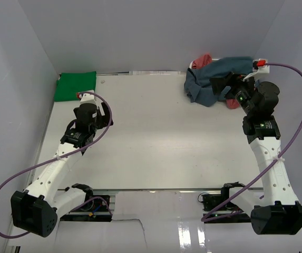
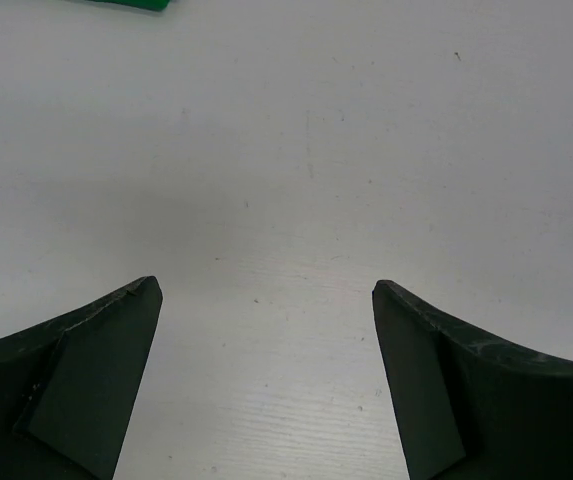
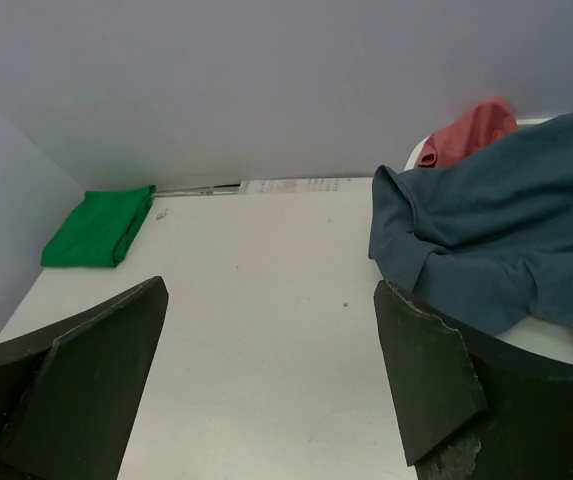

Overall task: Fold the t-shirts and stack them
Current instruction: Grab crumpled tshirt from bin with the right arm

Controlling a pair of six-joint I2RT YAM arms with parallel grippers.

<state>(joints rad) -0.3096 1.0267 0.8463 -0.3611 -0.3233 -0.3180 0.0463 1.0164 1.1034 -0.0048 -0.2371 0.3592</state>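
A slate blue t-shirt (image 1: 208,79) lies crumpled at the table's far right, draped partly over a pile with salmon red shirts (image 1: 202,60); it shows in the right wrist view (image 3: 496,230) with a red shirt (image 3: 466,130) behind it. A folded bright green t-shirt (image 1: 76,86) lies at the far left corner, also in the right wrist view (image 3: 98,228). My right gripper (image 1: 227,84) is open and empty, its tips high above the table. My left gripper (image 1: 104,112) is open and empty over bare table, right of the green shirt.
Grey walls close the table (image 1: 156,137) on the left, back and right. A white basket rim (image 1: 260,64) peeks out behind the shirt pile at the far right. Purple cables loop beside both arms.
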